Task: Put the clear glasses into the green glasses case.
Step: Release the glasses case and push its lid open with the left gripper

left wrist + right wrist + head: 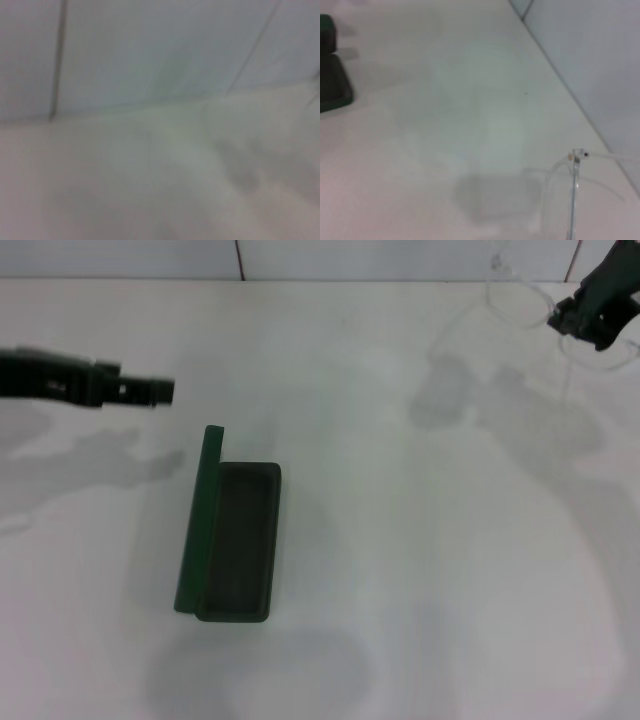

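black and dark, the right gripper [578, 322] is seen at the far right of the head view, raised near the back wall, closed on the clear glasses [520, 295], which are held up off the white tabletop [420, 540]. in the right wrist view one transparent hinge and thin arm of the glasses [572, 190] are shown close to the camera. the left gripper [160, 390] is held out over the tabletop at the left; whether its fingers are apart cannot be told. the green glasses case [230, 540] is found lying open near the middle of the tabletop, its lid stood up on the side toward the left arm, well apart from the glasses.
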You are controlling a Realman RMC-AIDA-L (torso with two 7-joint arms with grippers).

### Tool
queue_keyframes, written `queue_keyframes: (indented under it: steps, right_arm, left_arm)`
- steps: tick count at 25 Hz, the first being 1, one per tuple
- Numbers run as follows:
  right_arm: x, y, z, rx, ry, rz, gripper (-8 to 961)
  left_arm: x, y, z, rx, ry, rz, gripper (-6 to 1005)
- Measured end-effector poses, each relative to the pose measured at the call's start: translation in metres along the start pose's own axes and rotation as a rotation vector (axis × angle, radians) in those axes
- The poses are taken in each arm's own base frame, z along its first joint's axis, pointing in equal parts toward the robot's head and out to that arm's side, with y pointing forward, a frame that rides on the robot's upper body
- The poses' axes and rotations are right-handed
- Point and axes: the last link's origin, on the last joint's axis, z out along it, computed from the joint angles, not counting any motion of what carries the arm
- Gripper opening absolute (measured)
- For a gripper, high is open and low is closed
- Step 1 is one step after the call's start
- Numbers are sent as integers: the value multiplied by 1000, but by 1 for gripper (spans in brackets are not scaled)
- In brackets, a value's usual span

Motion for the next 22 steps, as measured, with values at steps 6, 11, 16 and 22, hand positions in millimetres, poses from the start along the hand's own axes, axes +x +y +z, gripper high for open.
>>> queue_keyframes:
  steps: [6,11,16,22]
  right_arm:
    - [-2,-15,4,16,9,-16,65]
    - [2,-24,12,-14,1,-19,65]
    - [3,-24,21,-39,1,-36,65]
    - [4,-23,23,-52,-14,-40,65]
  left_arm:
    - [-1,16,18,50,-136,-70,837]
    - [3,34,27,31,-166,-70,814]
    - [1,43,34,16,-201,-83,777]
    - [-4,48,41,52,-268,-89,685]
